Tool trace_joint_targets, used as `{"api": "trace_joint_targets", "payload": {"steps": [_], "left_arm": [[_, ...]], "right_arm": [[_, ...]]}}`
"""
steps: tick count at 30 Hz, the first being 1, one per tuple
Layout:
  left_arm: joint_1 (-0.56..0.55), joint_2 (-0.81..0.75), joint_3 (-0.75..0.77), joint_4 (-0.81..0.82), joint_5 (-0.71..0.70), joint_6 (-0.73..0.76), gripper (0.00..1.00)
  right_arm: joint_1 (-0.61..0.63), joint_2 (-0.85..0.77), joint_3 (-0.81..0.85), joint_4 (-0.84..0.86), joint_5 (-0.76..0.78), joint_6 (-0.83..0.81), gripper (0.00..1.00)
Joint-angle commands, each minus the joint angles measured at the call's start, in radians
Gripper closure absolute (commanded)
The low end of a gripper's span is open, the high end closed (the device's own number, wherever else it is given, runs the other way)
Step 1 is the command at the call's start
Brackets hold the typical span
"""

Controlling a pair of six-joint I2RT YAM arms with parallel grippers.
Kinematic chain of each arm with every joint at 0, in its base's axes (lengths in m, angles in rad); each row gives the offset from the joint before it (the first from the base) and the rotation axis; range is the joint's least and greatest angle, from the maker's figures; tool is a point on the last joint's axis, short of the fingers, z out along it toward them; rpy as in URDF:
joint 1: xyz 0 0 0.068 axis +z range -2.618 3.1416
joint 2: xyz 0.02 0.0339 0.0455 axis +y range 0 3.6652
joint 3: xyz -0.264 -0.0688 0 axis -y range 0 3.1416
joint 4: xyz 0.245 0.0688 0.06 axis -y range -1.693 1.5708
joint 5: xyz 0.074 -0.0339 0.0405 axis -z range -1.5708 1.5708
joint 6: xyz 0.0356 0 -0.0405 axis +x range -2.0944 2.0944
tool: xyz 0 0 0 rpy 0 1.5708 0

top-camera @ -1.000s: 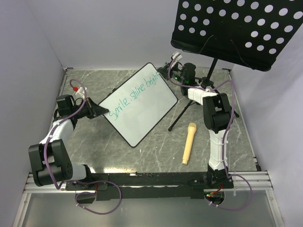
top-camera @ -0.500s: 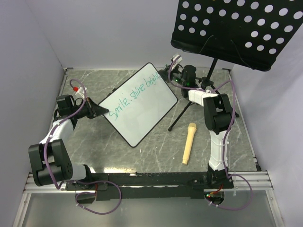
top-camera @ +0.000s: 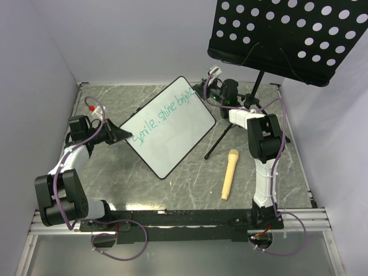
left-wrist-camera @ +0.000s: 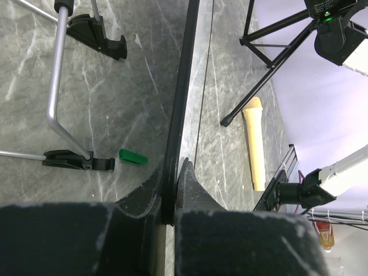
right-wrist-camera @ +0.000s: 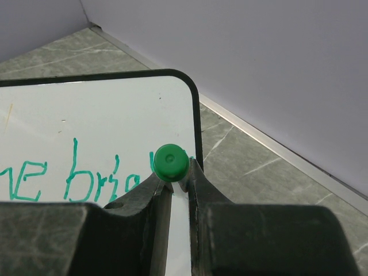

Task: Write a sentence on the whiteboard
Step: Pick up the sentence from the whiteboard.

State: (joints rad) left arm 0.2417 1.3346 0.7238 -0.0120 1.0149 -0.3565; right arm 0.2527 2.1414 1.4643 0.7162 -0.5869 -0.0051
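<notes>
We judge the whiteboard (top-camera: 172,129), propped at mid-table, to be light, stiff and slick-faced, best held by its thin frame, where the left gripper (left-wrist-camera: 172,172) clamps its left edge. The right gripper (right-wrist-camera: 175,175) is closed on the green marker (right-wrist-camera: 171,162) at the far corner, beside the end of the sentence (top-camera: 164,115). We count one whiteboard, one green marker, one loose cap (left-wrist-camera: 133,156), one microphone (top-camera: 229,173) and one music stand (top-camera: 287,34).

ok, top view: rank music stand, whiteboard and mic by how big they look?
1. music stand desk: looks largest, but it is raised nearer the camera and cropped, so its true size is unsure.
2. whiteboard
3. tan microphone: clearly smallest
</notes>
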Motion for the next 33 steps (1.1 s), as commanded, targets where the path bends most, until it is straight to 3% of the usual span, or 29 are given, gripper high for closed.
{"api": "trace_joint_targets", "payload": {"steps": [1, 20, 33], "left_arm": [[0.007, 0.000, -0.006, 0.038, -0.231, 0.215, 0.99], [0.007, 0.008, -0.009, 0.041, -0.228, 0.215, 0.99], [0.007, 0.009, -0.014, 0.043, -0.223, 0.214, 0.99]], "right_arm": [[0.003, -0.038, 0.005, -0.031, 0.018, -0.027, 1.00], [0.010, -0.054, 0.091, -0.021, -0.002, 0.002, 1.00], [0.030, -0.190, -0.050, 0.077, -0.028, 0.040, 1.00]]}}
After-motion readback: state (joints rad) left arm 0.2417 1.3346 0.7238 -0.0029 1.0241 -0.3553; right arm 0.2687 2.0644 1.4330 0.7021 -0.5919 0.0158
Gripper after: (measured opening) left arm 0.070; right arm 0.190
